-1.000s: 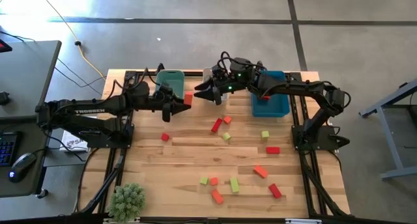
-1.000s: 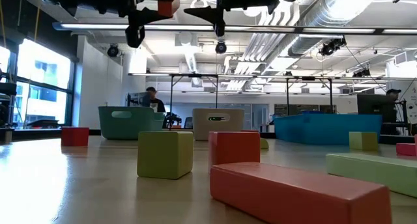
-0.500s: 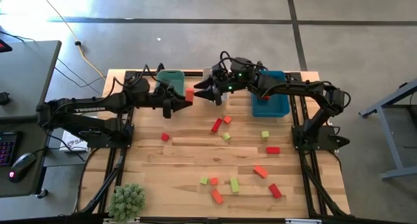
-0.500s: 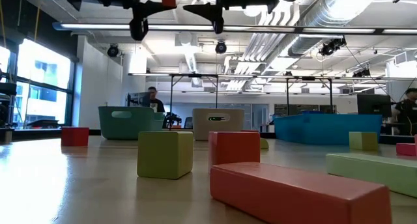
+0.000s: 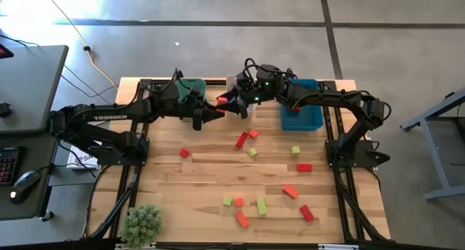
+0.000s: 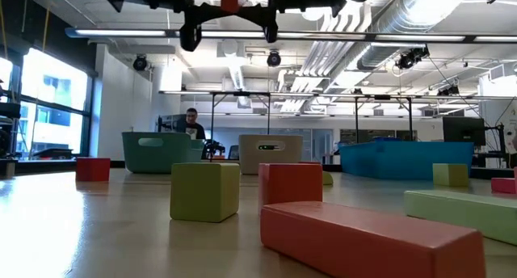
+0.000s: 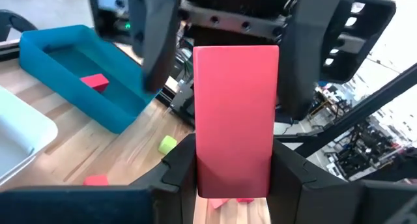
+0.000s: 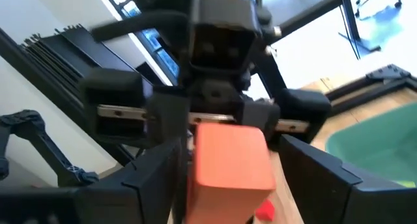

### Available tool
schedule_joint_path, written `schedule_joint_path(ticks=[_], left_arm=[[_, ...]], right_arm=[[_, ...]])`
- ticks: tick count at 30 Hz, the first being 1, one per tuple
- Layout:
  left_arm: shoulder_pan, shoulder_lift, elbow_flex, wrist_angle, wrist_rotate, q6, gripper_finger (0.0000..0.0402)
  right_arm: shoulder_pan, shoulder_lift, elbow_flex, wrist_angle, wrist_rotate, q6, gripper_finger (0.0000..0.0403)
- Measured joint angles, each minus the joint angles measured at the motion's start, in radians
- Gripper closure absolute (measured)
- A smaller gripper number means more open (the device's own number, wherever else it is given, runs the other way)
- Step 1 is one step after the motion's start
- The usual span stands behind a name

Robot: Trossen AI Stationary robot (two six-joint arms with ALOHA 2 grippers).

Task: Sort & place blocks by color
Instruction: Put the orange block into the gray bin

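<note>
Sorting looks barely begun: only one small red block point(image 7: 95, 82) shows inside the blue plastic bin point(image 5: 301, 113), while the green plastic bin point(image 5: 190, 86) shows a bit of a yellow-green block and the white plastic bin point(image 5: 234, 83) shows nothing I can make out. The left end effector point(image 5: 211, 113) pinches an orange-red rectangular block point(image 7: 236, 116) in mid-air between the bins, meeting the spread right end effector point(image 5: 231, 105), apparently a handover. On the wooden counter point(image 5: 203, 177) I count about twelve loose blocks: four yellow-green, five orange-red, three deep red.

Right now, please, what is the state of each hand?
Left hand: closed on the red rectangular block.
Right hand: open around the same block's far end, not gripping yet.
</note>
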Motion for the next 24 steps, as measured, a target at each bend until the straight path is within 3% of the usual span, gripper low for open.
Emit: schedule_joint_path(ticks=[5, 13, 24], left_arm=[[0.0, 0.026, 0.014, 0.0, 0.012, 0.007, 0.0293], [0.0, 0.033, 0.014, -0.008, 0.016, 0.028, 0.029], [0.008, 0.033, 0.014, -0.014, 0.012, 0.028, 0.0245]], right_arm=[[0.005, 0.0, 0.0, -0.021, 0.0, -0.002, 0.0195], [0.006, 0.0, 0.0, -0.034, -0.022, 0.01, 0.0284], [0.011, -0.001, 0.0, -0.05, 0.004, 0.015, 0.0286]])
